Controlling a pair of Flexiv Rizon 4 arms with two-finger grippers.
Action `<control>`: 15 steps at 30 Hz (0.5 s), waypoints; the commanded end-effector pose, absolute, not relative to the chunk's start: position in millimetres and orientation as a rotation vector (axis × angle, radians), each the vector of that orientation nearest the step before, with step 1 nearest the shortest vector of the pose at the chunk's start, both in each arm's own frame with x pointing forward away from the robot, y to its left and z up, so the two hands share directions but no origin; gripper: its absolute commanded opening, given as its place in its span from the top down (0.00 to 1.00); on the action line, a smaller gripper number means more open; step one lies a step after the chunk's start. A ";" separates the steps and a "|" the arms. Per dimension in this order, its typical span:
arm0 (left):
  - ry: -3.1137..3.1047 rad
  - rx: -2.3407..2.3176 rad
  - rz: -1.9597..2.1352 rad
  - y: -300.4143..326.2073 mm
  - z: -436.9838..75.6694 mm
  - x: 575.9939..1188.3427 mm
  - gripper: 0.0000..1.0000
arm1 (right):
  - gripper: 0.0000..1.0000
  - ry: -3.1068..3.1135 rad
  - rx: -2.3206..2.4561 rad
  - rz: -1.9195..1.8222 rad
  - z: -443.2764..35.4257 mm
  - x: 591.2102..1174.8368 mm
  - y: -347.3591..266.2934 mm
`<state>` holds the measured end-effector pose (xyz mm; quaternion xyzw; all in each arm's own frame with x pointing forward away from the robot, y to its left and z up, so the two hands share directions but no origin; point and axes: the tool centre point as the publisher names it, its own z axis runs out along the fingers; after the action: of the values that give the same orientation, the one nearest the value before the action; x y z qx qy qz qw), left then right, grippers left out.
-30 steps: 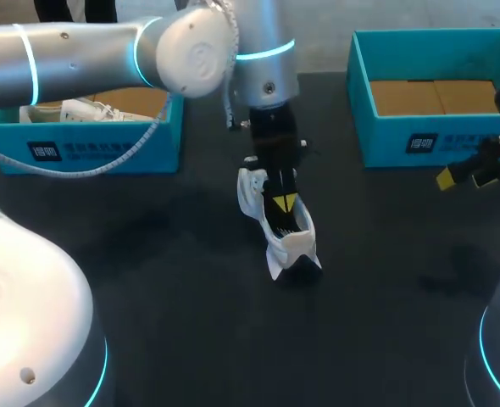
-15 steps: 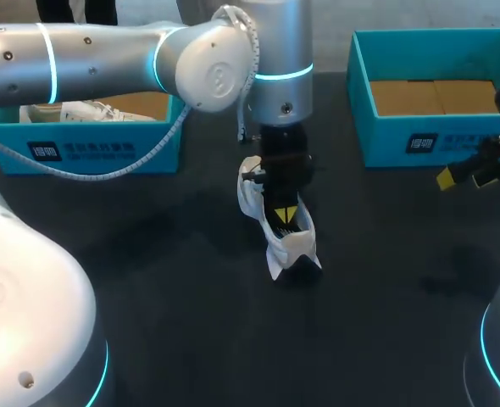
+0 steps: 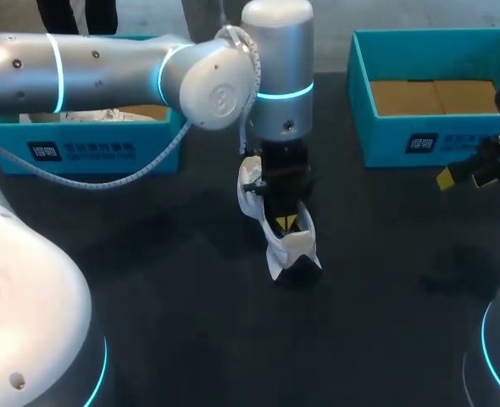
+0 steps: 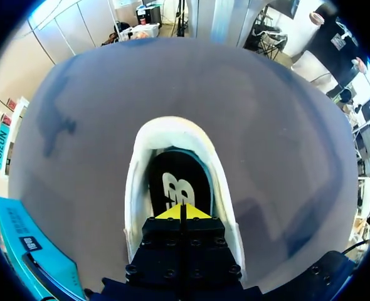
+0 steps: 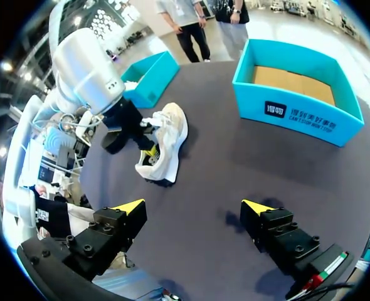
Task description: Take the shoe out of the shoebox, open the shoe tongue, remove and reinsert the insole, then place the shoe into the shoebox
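A white shoe [image 3: 277,242] stands on the dark table near the middle, its opening facing up. My left gripper [image 3: 286,223] comes straight down into that opening. In the left wrist view its yellow tips [image 4: 183,212] are pressed together, shut, just over the dark insole [image 4: 175,182] with a white logo, inside the shoe's white rim [image 4: 172,126]. Nothing shows between the fingers. My right gripper [image 3: 475,170] hangs at the table's right side, far from the shoe [image 5: 166,139], and is open [image 5: 194,205] with nothing in it.
A teal shoebox [image 3: 89,144] stands at the back left, partly behind my left arm. A second teal shoebox [image 3: 419,140] with a cardboard floor stands at the back right, close to my right gripper. The same box [image 5: 298,113] lies ahead of the right gripper.
My left gripper has sunk deeper into the shoe. The shoe and the right arm have stayed put.
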<state>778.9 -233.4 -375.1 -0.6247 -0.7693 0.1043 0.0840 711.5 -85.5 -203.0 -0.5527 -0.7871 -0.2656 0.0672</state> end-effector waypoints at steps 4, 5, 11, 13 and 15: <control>-2.306 -1.854 0.314 -232.4 -394.6 774.8 1.00 | 0.00 -2.373 -1.668 -0.799 -203.3 710.8 -85.4; -2.308 -1.847 0.313 -232.4 -396.6 774.6 1.00 | 0.00 -2.373 -1.668 -0.799 -203.3 710.8 -85.4; -2.312 -1.842 0.306 -233.0 -404.4 773.0 1.00 | 0.00 -2.373 -1.668 -0.799 -203.3 710.8 -85.4; -2.309 -1.851 0.324 -233.6 -398.3 770.7 1.00 | 0.00 -2.373 -1.668 -0.799 -203.3 710.8 -85.4; -2.313 -1.868 0.336 -234.0 -387.8 769.9 1.00 | 0.00 -2.373 -1.668 -0.799 -203.3 710.8 -85.4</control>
<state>771.5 -236.9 -397.9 -0.6206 -0.7718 0.1123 0.0808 711.2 -85.6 -202.9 -0.5528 -0.7871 -0.2653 0.0669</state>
